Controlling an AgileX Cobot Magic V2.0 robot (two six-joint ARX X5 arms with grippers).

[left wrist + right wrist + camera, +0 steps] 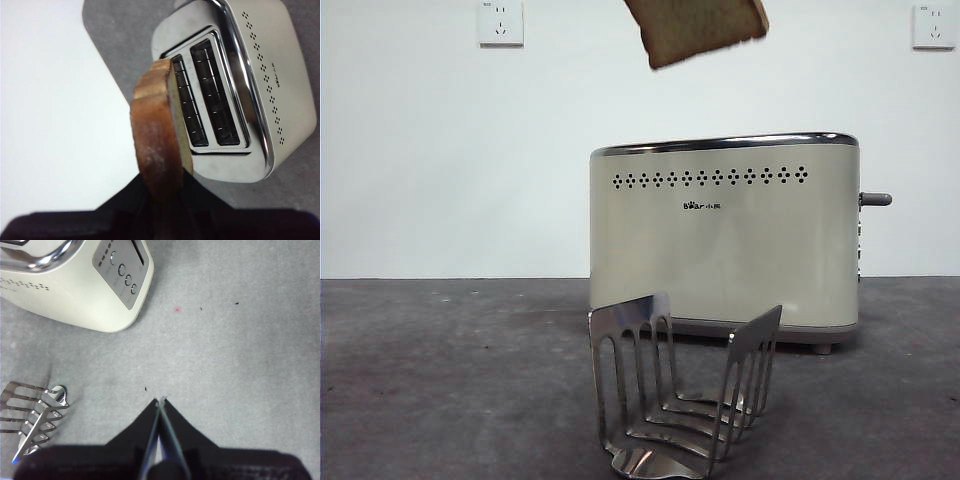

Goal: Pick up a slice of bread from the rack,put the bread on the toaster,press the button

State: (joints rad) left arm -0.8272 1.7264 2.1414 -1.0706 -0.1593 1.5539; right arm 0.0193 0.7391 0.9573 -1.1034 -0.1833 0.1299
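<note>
**Bread held high over the toaster**

A plain white wall with two sockets (500, 22) backs a dark grey, speckled table (440, 380). Near the front stands the rack (680, 395), empty. Behind it is the toaster (725, 240), its button (876, 199) jutting from the right end. Above the toaster's left half hangs the slice of bread (698, 28), clamped in the left gripper (162, 192) over the slots. The right gripper (161, 407) hovers above bare table right of the toaster, jaws together.
</note>
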